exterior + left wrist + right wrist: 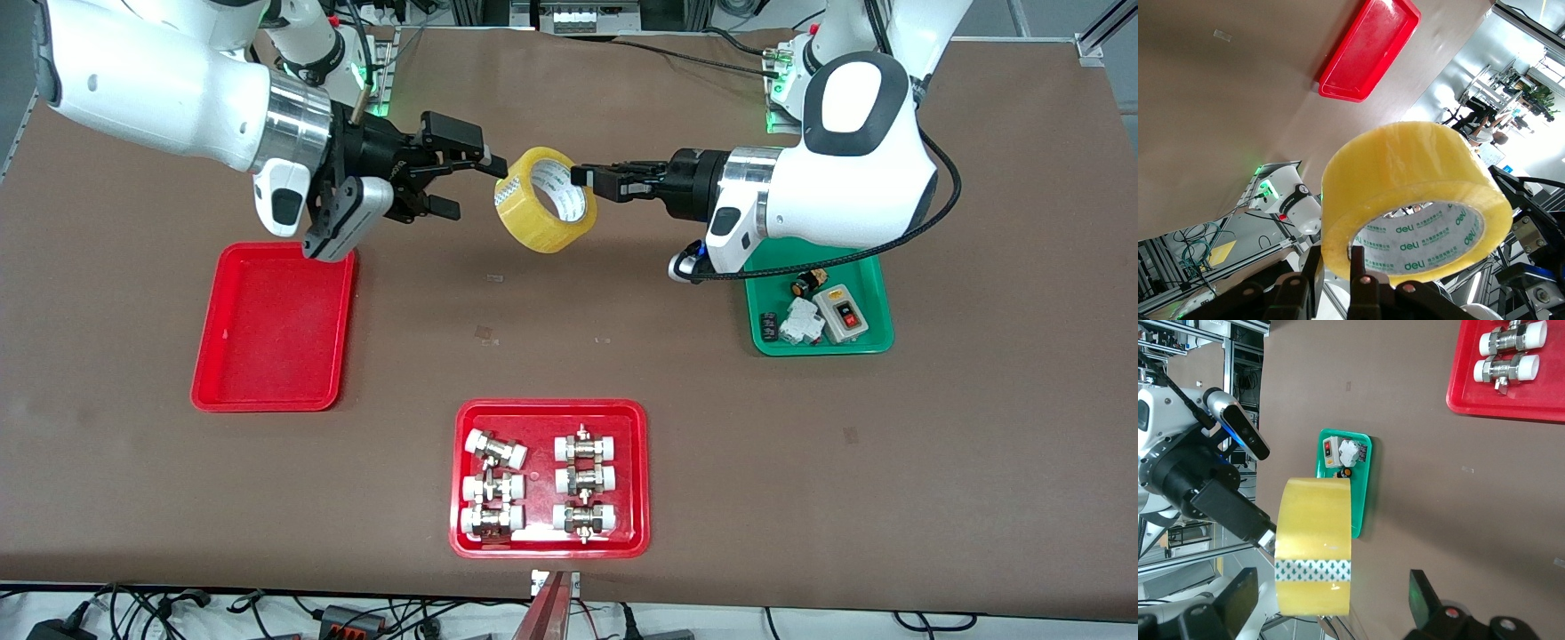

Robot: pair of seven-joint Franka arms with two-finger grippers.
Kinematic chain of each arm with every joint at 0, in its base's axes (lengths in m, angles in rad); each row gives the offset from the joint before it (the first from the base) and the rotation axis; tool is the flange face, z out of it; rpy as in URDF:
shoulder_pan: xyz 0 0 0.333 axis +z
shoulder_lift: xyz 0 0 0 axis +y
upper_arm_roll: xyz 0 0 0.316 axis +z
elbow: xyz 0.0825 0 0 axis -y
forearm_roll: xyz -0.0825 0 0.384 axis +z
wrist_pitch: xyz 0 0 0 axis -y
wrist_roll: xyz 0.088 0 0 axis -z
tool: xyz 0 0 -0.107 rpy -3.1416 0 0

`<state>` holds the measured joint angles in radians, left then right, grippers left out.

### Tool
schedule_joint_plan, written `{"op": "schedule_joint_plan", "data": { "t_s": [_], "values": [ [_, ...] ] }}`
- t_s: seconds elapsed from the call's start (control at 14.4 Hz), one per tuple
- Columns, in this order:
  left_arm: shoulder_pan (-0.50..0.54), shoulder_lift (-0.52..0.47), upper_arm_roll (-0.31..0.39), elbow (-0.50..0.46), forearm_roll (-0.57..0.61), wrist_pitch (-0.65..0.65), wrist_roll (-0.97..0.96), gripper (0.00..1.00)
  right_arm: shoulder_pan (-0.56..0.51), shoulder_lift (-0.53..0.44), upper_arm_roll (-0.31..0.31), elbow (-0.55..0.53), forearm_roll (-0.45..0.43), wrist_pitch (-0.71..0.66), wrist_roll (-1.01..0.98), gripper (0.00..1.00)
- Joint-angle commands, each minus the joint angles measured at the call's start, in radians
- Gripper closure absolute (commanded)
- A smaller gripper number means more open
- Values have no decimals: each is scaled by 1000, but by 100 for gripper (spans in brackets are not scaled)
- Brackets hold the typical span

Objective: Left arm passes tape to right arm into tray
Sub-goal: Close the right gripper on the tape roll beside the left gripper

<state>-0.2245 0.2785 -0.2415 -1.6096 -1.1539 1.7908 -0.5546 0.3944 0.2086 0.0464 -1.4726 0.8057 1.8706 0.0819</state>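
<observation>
**Inspector:** Yellowish translucent plastic: the wide roll of packing tape (543, 199) with its pale printed core is up in the air over the bare brown tabletop (569, 356), roughly midway between the two arms. The left gripper (582, 176) has its fingers pressed together on the roll's wall, one inside the core and one outside, as the left wrist view confirms.

**Assistant:** And the receiving side?

**Inspector:** The right gripper (468, 182) stands just beside the roll with its fingers spread wide, one above and one below, not yet touching it. Both grippers slope downward, the right more steeply, wrists pointing at each other over the table's middle.

**Assistant:** How far along would you put the task?

**Inspector:** By my judgement, pick-up and carry are done and the handover is at hand but not made. What remains: the right gripper must move onto the roll and pinch it, the left must let go, and the roll must go into the plain red rectangular plastic tray (274, 329), which lies toward the right arm's end of the table with nothing in it.

**Assistant:** Other items?

**Inspector:** A green tray (876, 342) of switch parts lies under the left arm; a red tray of metal-and-white pipe fittings (551, 542) lies nearest the front camera.
</observation>
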Motion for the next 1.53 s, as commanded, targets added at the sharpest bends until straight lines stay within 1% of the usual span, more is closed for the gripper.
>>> {"op": "schedule_joint_plan", "data": {
  "t_s": [0.0,0.42,0.98,1.11,1.18,1.32,1.39,1.46],
  "values": [
    [5,1,-1,22,-20,-21,-5,100,32,12,-5,17,32,30,22,0],
    [5,1,-1,22,-20,-21,-5,100,43,26,-5,17,40,33,65,0],
    [5,1,-1,22,-17,-21,-4,100,70,26,-5,17,40,32,65,0],
    [5,1,-1,22,-15,-21,-2,100,69,26,-5,17,40,27,62,16],
    [5,1,-1,22,-15,-22,-2,100,67,26,-5,15,40,22,64,18],
    [5,1,-1,22,-17,-22,-2,100,67,29,-5,15,40,22,58,46],
    [5,1,-1,22,-15,-21,-2,100,67,31,-5,12,40,21,53,48],
    [5,1,-1,22,-15,-21,-2,100,67,31,-5,12,40,21,53,59]
  ]
}}
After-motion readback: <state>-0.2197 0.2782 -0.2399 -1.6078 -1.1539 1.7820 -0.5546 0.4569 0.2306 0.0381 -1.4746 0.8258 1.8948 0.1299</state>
